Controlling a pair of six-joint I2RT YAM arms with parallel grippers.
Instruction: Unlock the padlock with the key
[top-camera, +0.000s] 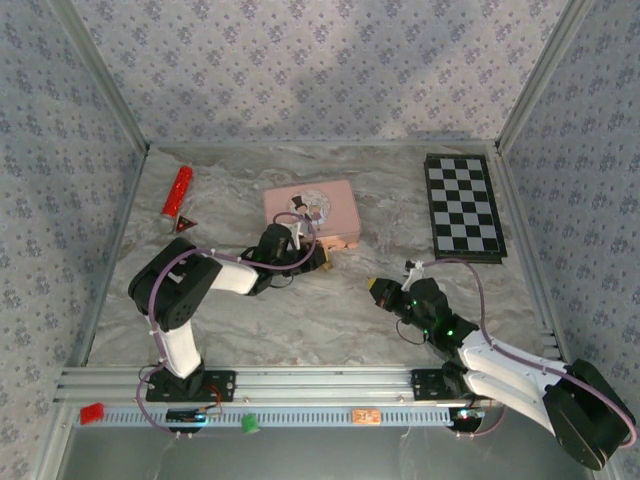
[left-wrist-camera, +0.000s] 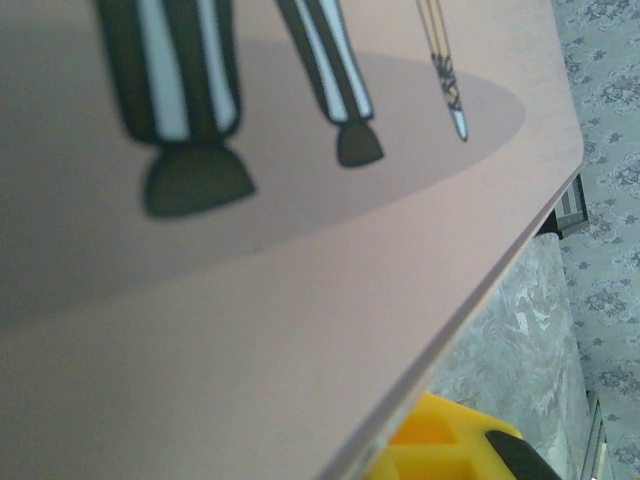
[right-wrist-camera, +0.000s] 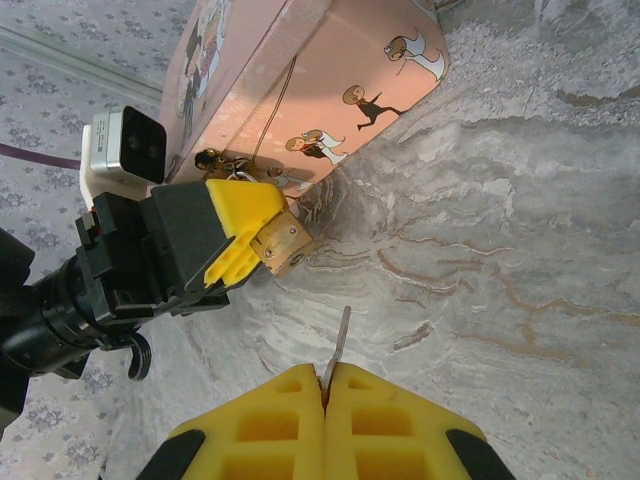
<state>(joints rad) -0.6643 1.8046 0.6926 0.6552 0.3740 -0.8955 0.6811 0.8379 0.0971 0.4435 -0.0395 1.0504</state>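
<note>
Cartoon figures decorate the pink tin (right-wrist-camera: 330, 80). Just beside the tin's side wall, the left gripper (right-wrist-camera: 262, 240) clamps the padlock (right-wrist-camera: 285, 245), the brass cube jutting past its yellow fingertips. Farther from the tin, the right gripper (right-wrist-camera: 327, 378) is pressed closed on the key (right-wrist-camera: 341, 335), whose blade points toward the padlock without touching it.

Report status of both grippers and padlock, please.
Left gripper shut on small brass-gold cube padlock, beside pink rectangular tin. Right gripper shut on thin metal key, tip apart from padlock.
</note>
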